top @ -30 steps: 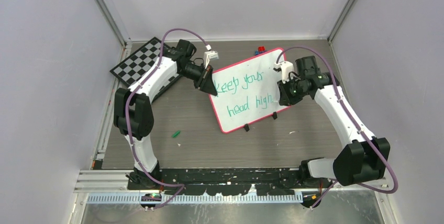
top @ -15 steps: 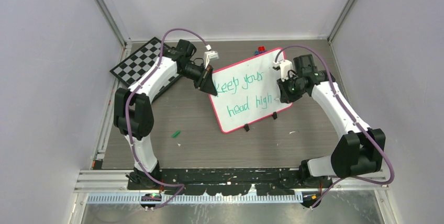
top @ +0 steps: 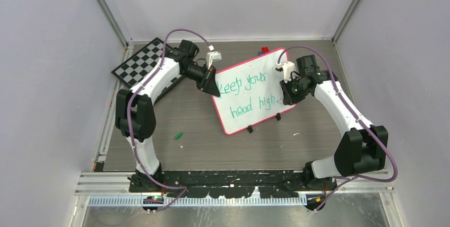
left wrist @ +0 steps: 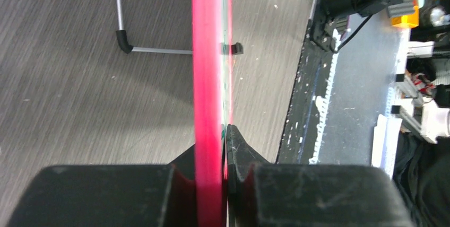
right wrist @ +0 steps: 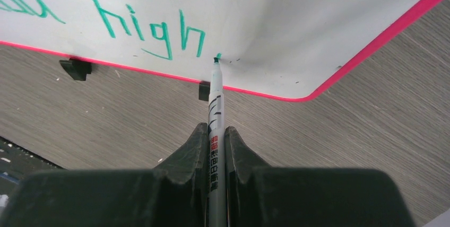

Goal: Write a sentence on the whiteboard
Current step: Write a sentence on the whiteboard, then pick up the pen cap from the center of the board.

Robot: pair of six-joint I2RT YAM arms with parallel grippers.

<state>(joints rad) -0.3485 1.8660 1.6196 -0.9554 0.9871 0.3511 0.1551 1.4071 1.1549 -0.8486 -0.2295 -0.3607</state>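
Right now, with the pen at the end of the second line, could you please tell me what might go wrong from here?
1. The marker tip sits at the whiteboard just after "high"; a sideways drag could leave a stray stroke or smear the sentence.
2. The left gripper pinches only the board's pink rim, so a hard push from the right gripper might shift or tip it.

Checkered chessboard (top: 139, 62) far left, small green piece (top: 179, 136) on table (top: 212, 150)
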